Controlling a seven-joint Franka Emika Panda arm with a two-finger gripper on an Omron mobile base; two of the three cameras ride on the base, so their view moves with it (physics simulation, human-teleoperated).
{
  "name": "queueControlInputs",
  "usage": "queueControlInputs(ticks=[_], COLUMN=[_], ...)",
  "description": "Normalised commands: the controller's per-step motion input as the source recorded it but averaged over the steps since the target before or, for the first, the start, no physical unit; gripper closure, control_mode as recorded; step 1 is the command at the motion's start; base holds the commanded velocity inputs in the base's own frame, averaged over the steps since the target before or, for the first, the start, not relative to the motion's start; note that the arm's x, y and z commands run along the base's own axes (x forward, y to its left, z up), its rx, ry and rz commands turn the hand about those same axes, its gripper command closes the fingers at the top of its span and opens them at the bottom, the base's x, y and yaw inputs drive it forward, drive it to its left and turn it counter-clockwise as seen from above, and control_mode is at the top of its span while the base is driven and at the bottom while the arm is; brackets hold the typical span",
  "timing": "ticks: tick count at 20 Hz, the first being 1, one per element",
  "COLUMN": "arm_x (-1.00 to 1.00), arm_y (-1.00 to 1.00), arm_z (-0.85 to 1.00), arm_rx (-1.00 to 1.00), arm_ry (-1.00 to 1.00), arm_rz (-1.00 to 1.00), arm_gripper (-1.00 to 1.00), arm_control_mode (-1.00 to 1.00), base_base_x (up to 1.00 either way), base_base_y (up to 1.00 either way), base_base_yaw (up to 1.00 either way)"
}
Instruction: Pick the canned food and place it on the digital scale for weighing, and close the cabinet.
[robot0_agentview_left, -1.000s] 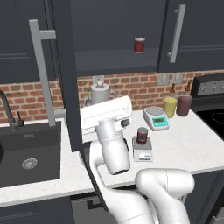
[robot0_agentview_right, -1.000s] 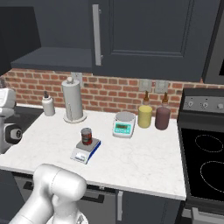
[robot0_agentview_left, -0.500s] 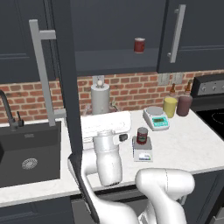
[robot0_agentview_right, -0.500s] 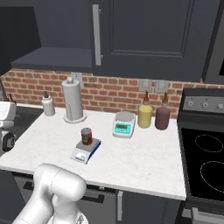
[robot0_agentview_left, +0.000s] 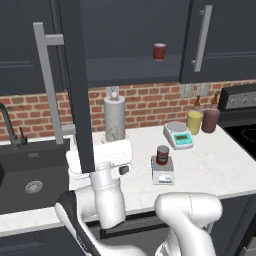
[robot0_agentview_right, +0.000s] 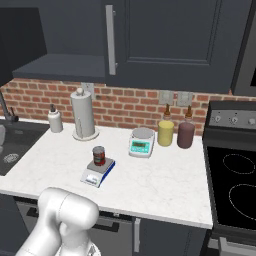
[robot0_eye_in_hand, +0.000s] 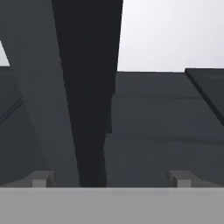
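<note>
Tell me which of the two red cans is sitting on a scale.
The can on the small square scale at the counter's front. The other red can stands up on the open cabinet's shelf.

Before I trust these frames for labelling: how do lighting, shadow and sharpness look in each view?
Left base view: even light, soft shadow beside the canned food on the digital scale. Right base view: bright, glare-free counter, slightly soft. Hand view: dim, blurry dark cabinet surfaces, pale background.
</note>
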Motion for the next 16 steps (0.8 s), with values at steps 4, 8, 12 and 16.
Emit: queueControlInputs(ticks=[4,8,12,16], arm_x=[0.02,0.0,0.13,0.24], arm_y=[0.41,0.61,0.88,0.74], arm_z=[-0.13,0.0,-0.11,-0.51], arm_rx=[0.0,0.0,0.0,0.0], arm_ry=[-0.07,-0.1,-0.01,0.05], arm_rz=[0.0,0.0,0.0,0.0], arm_gripper=[-1.0,-1.0,-1.0,-1.0], arm_control_mode=[-1.0,-1.0,-1.0,-1.0], base_base_x=[0.0,0.0,0.0,0.0], base_base_y=[0.0,0.0,0.0,0.0], base_base_yaw=[0.0,0.0,0.0,0.0])
